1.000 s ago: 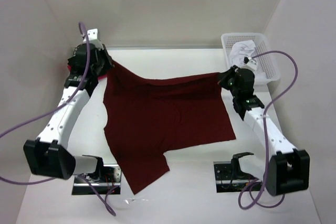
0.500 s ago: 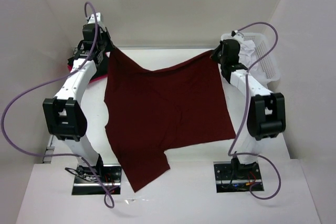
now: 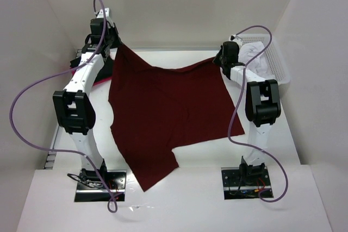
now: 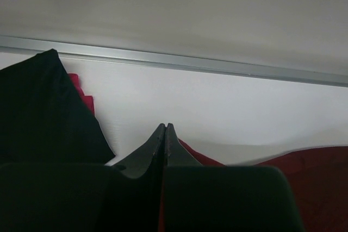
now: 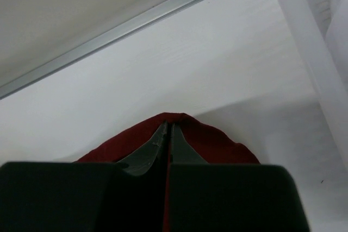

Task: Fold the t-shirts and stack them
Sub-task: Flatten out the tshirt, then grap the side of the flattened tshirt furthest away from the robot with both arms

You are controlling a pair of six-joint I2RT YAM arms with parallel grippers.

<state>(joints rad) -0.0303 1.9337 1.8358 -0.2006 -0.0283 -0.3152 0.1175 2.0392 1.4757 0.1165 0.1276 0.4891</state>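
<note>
A large dark maroon t-shirt (image 3: 168,112) hangs stretched between both arms, its far edge lifted and its near part draping over the table toward the bases. My left gripper (image 3: 115,44) is shut on its far left corner; in the left wrist view (image 4: 165,129) maroon cloth (image 4: 304,167) shows beside the closed jaws. My right gripper (image 3: 219,57) is shut on the far right corner; in the right wrist view (image 5: 167,126) the cloth (image 5: 217,142) bulges round the closed tips. A folded black shirt (image 4: 43,112) lies on a pink one (image 4: 81,93) at far left.
A white basket (image 3: 269,58) holding white cloth stands at the far right, close to my right gripper. The white back wall and side walls enclose the table. The black and pink stack (image 3: 81,69) sits beside the left arm.
Both arms have come down and reached toward the back wall, lowering the shirt's far edge and pulling the whole shirt away from the bases.
</note>
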